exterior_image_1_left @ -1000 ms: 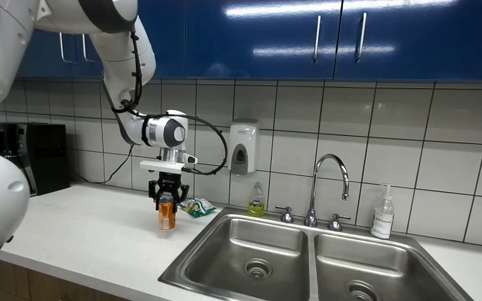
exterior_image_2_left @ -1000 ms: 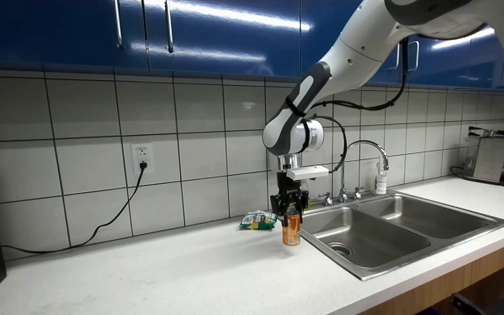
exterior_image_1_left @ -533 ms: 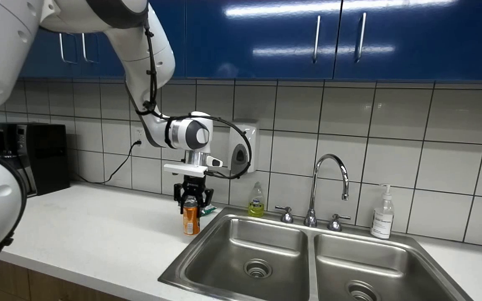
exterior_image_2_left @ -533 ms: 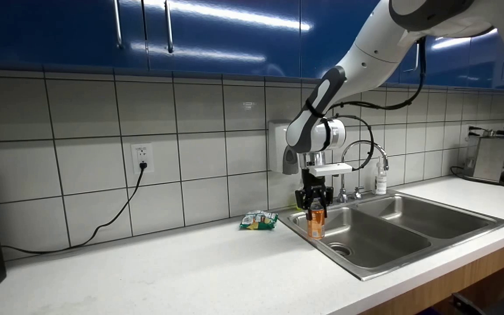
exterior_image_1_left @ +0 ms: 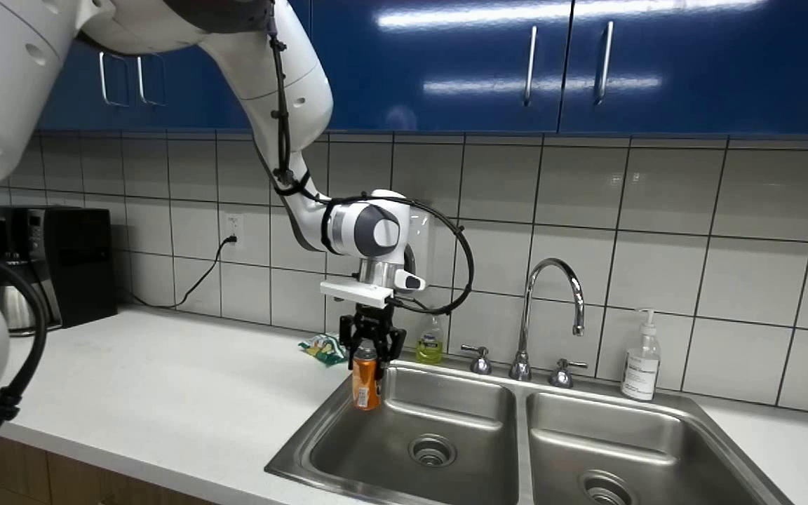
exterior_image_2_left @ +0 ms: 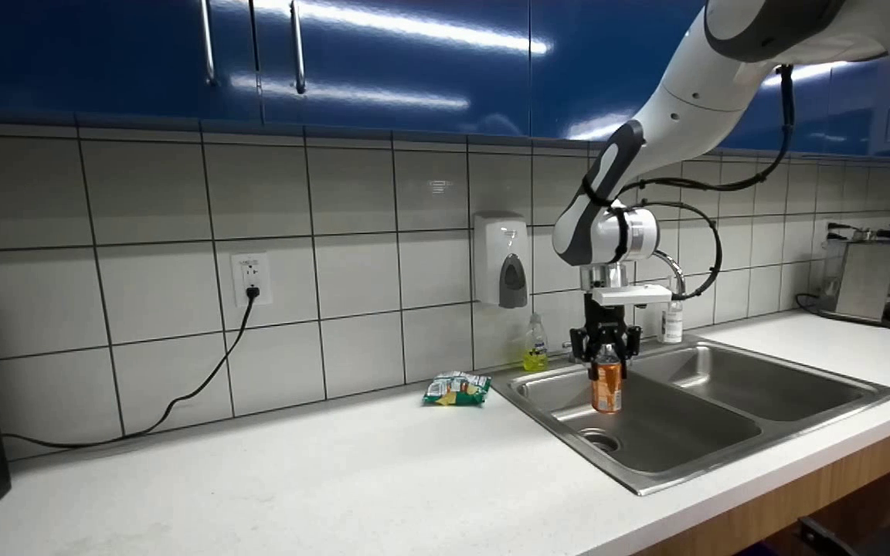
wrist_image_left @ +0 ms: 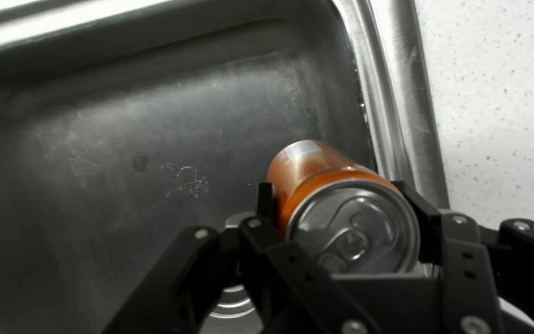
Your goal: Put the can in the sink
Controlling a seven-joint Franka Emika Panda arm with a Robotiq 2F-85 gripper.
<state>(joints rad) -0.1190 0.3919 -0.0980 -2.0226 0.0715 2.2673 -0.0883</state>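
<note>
The can (exterior_image_1_left: 365,379) hangs roughly upright over the left basin of the sink (exterior_image_1_left: 295,459), closer to its left wall than to the divider (exterior_image_1_left: 524,435); whether its base is below the rim cannot be told. The gripper (wrist_image_left: 339,202) is closed on the can, its fingers (wrist_image_left: 265,204) set on opposite sides near the top. This high hold leaves the lower body free, presumably so that the base can reach the metal before the fingers do. The wrist (exterior_image_1_left: 376,272) points downward, probably to keep the can level for lowering. Carrying appears nearly done; lowering and release seem to be left, and a small shift rightward would give more room from the wall. The drain (exterior_image_1_left: 432,450) lies on the basin floor, to the right of the can in an exterior view. At the far edge, the faucet (exterior_image_1_left: 528,301) stands behind the divider, likely so that it serves both basins. Dish soap (exterior_image_1_left: 430,345) stands farther left along that edge, presumably handy for washing. A snack bag (exterior_image_2_left: 456,388) lies on the counter (exterior_image_2_left: 298,463) left of the sink, outside the likely descent.
</note>
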